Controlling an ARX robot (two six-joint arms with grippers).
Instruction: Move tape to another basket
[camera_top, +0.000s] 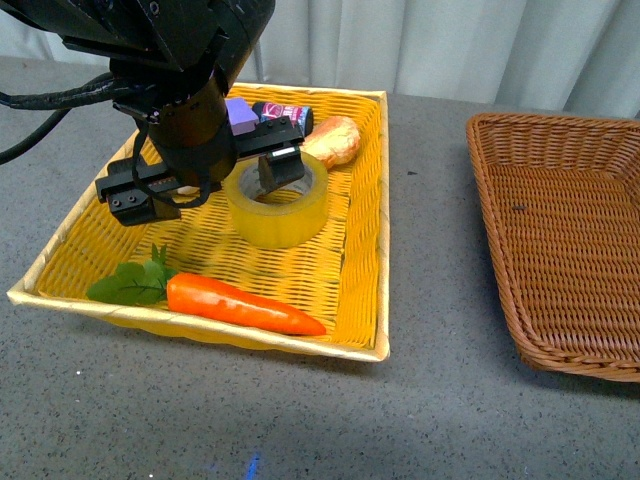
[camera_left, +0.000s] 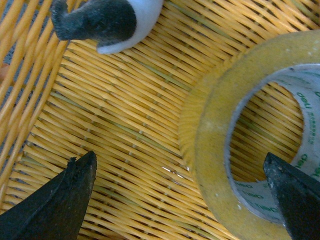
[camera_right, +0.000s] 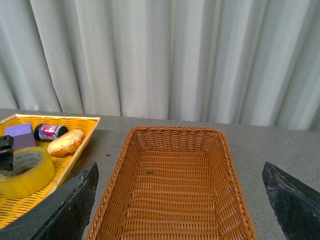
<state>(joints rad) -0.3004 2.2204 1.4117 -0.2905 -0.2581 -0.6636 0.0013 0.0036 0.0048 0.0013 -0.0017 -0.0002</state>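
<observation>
The tape, a wide yellow roll with a whitish printed core, lies flat in the yellow basket. My left gripper is open over it. One finger is inside the roll's hole and the other is outside its left side. In the left wrist view the tape wall stands between the open fingers of the gripper. The brown wicker basket stands empty at the right. My right gripper is open, held back from the brown basket and pointing level toward it; it is out of the front view.
The yellow basket also holds an orange carrot with green leaves, a purple cube, a small dark bottle and a golden bread-like piece. A grey and white object lies near the tape. Grey tabletop separates the baskets; curtains hang behind.
</observation>
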